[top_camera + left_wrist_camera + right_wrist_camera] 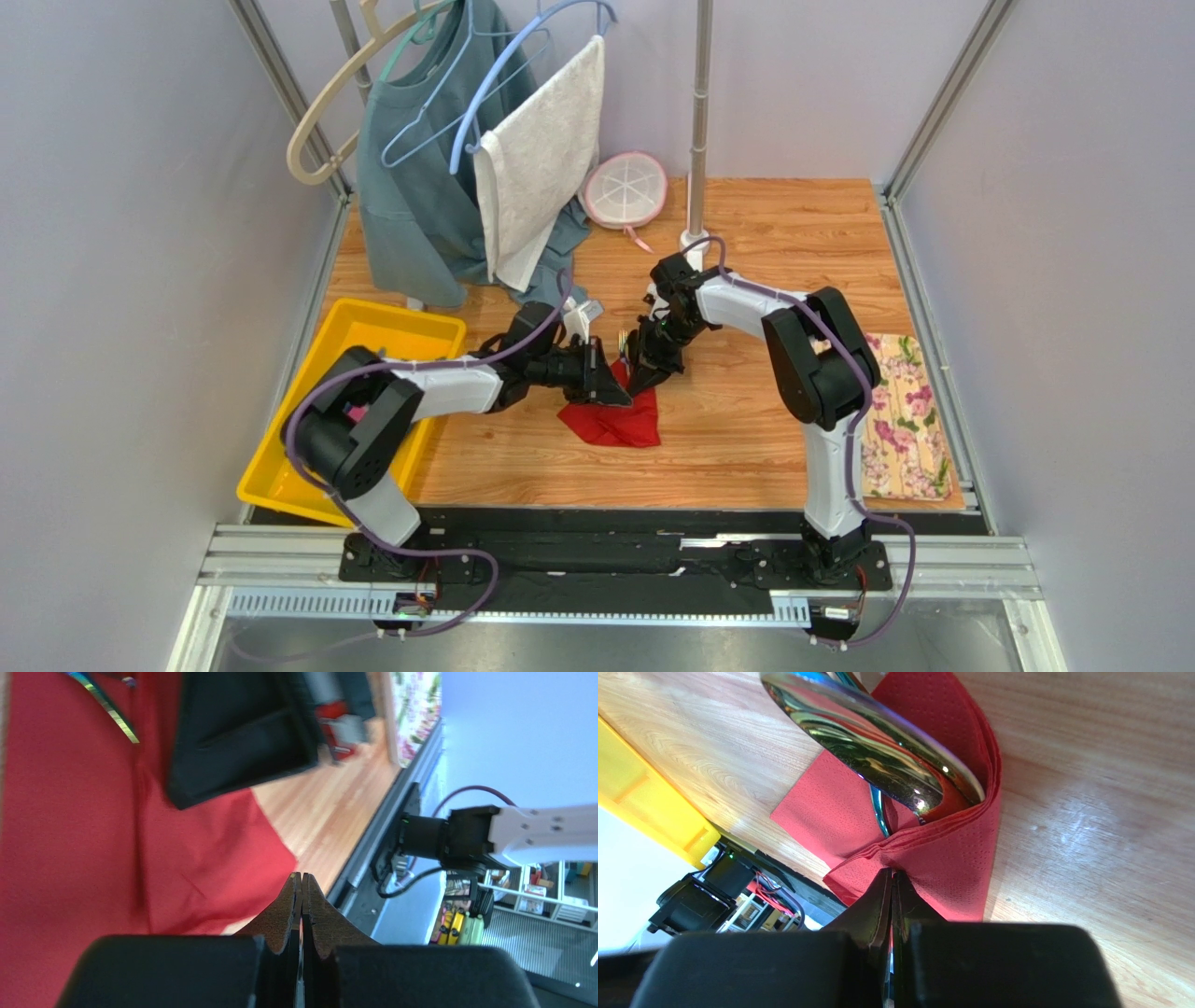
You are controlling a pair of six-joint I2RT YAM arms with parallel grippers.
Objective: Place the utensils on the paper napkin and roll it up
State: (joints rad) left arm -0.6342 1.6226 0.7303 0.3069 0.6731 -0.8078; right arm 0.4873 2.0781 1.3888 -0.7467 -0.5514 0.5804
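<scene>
The left hand [302,882], fingers together, sits at the edge of the red paper napkin [948,854] on the desk [758,420]; whether it holds paper is unclear. The right hand [892,878] pinches the fold over the gold utensils [878,749]. Rolling appears under way; next, the fold likely needs turning over tightly.

We noted the utensils [878,749] cut off at the right wrist view's top edge, handles hidden inside the folded paper napkin [955,861].
</scene>
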